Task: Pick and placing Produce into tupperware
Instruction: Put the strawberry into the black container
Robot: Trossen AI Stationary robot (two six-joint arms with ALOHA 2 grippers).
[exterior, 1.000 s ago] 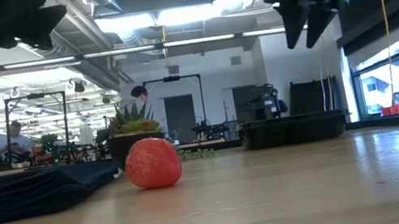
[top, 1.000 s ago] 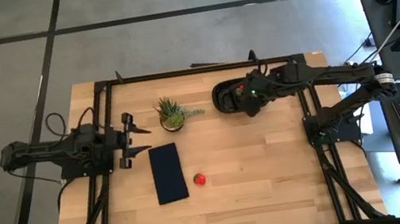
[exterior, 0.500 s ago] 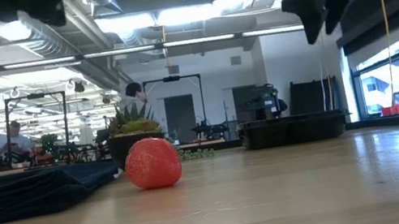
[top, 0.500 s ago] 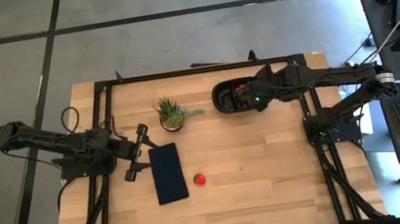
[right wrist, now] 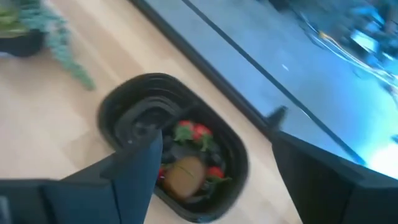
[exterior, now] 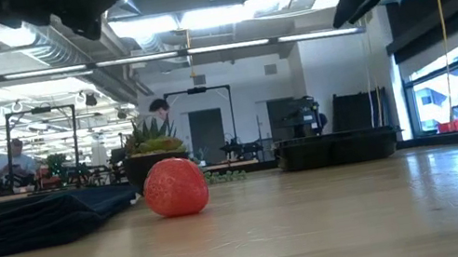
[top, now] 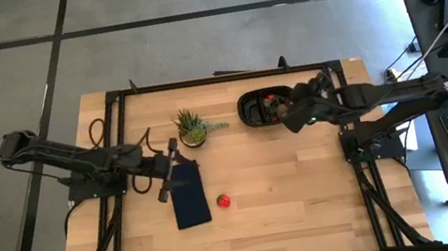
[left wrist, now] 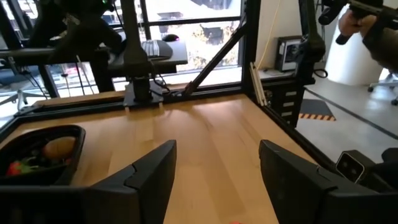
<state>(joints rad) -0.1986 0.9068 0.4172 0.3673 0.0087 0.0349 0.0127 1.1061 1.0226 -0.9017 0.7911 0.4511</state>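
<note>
The black oval tupperware (top: 255, 107) sits at the far right of the table and holds a brown kiwi-like piece (right wrist: 183, 175), red strawberry pieces (right wrist: 193, 131) and dark bits. One red strawberry (top: 223, 200) lies alone on the wood near the table's middle, large in the low view (exterior: 175, 187). My left gripper (top: 169, 174) hovers open over the far left corner of the flat dark pad (top: 188, 194), left of that strawberry. My right gripper (top: 294, 114) is open and empty, raised beside the tupperware's right end.
A spiky green potted plant (top: 193, 128) stands left of the tupperware, just beyond the pad. Black frame rails (top: 217, 79) run along the table's edges. Bare wood lies near and right of the lone strawberry. A person sits in the room behind (exterior: 17, 152).
My left gripper has reached toward the table's right, from beside its left rail to over the dark pad's far left corner. My right gripper has risen and stayed by the tupperware's right end. The lone strawberry has stayed put.
</note>
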